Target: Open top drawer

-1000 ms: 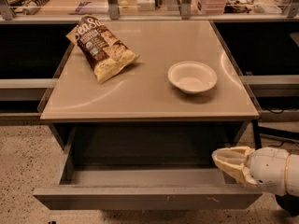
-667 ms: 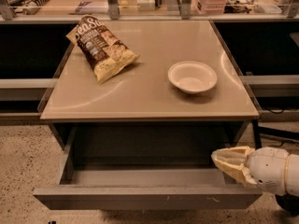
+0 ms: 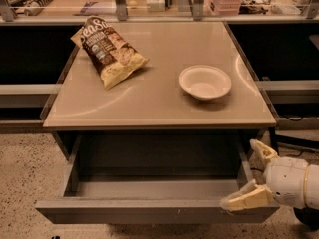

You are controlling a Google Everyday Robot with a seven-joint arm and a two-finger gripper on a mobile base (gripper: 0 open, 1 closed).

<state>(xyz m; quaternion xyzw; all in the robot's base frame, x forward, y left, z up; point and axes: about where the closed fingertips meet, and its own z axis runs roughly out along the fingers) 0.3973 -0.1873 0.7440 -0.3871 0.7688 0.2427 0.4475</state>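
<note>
The top drawer (image 3: pixel 154 210) is a wide grey drawer under the tan tabletop (image 3: pixel 159 103). It stands pulled far out, and its dark inside (image 3: pixel 154 188) is empty. My gripper (image 3: pixel 240 174) is at the drawer's front right corner, coming in from the right edge of the camera view. It is open. One pale finger (image 3: pixel 262 152) lies outside the drawer's right wall. The other finger (image 3: pixel 245 198) rests against the right end of the drawer's front panel. It holds nothing.
A snack bag (image 3: pixel 110 51) lies at the back left of the tabletop and a white bowl (image 3: pixel 205 81) at its right. Dark shelves flank the table on both sides. Speckled floor (image 3: pixel 25 173) runs in front, and cluttered counters stand behind.
The gripper's fingers, close together earlier, have spread apart at the drawer's right front corner. The drawer, bag and bowl have not moved.
</note>
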